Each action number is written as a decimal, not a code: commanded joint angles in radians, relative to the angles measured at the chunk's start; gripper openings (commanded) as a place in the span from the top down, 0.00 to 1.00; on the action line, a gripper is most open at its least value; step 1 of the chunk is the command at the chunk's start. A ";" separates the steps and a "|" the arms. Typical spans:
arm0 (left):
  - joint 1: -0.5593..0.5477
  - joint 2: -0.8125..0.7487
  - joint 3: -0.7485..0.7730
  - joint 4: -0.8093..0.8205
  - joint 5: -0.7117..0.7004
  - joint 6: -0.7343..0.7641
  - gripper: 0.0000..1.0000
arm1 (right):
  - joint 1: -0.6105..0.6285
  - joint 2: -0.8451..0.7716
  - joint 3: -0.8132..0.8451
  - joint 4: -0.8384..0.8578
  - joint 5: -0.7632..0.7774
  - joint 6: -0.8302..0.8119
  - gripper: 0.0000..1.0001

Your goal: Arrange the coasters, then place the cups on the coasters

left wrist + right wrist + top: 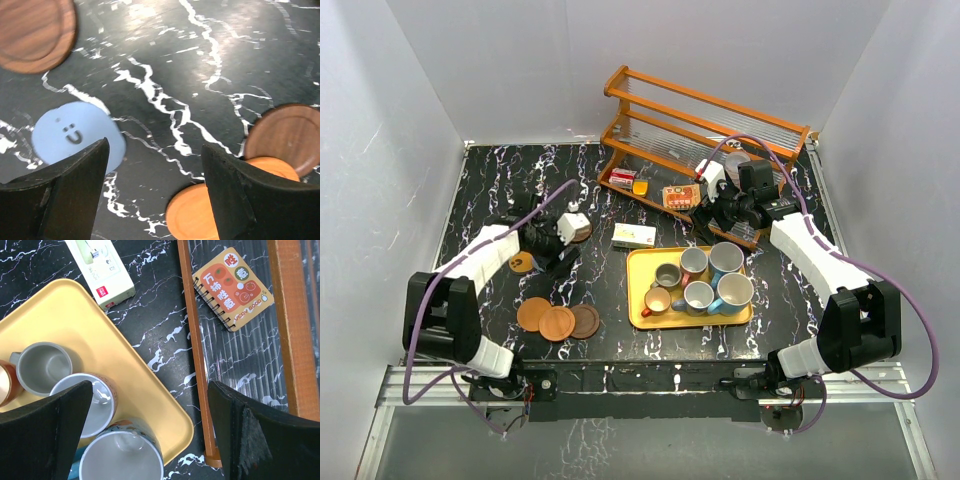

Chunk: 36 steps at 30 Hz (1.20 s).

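My left gripper (pixel 560 256) (pixel 155 150) hangs open over bare tabletop, with nothing between its fingers. In its wrist view a blue-grey coaster (pixel 75 135) with a smiley lies by the left finger. A brown coaster (pixel 35 32) lies farther off. Two orange coasters (pixel 195 215) and a dark brown one (pixel 287 137) overlap by the right finger. From above, that trio (pixel 557 322) lies near the front edge. Several cups (pixel 698 296) stand on the yellow tray (pixel 642 318). My right gripper (pixel 712 218) (pixel 150 390) is open above the gap between the tray and the rack.
A wooden rack (pixel 700 120) stands at the back right, with a spiral notebook (pixel 232 287) on its lower shelf. Its frame (pixel 195 355) runs close beside the tray. A white box (pixel 634 236) (pixel 100 272) lies just behind the tray.
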<state>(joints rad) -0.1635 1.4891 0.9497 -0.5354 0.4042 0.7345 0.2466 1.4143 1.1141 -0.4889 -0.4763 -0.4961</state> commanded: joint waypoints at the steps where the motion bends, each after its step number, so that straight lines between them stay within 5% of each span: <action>1: -0.076 -0.052 -0.024 -0.077 0.097 0.076 0.27 | -0.004 0.004 -0.004 0.051 -0.001 -0.010 0.02; 8: -0.243 -0.028 -0.089 -0.060 0.037 0.074 0.26 | -0.004 0.002 -0.007 0.051 0.001 -0.012 0.02; 20: -0.322 0.021 -0.160 0.004 -0.051 0.128 0.25 | -0.015 0.014 -0.008 0.051 0.015 -0.016 0.02; 29: -0.314 0.067 -0.174 0.143 -0.174 0.052 0.30 | -0.018 0.017 -0.007 0.048 0.019 -0.020 0.02; 36: -0.160 0.104 -0.125 0.242 -0.184 -0.021 0.40 | -0.019 0.016 -0.005 0.043 0.013 -0.020 0.02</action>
<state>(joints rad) -0.4198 1.5314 0.8204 -0.4404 0.3660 0.7132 0.2337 1.4364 1.1011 -0.4900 -0.4622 -0.5003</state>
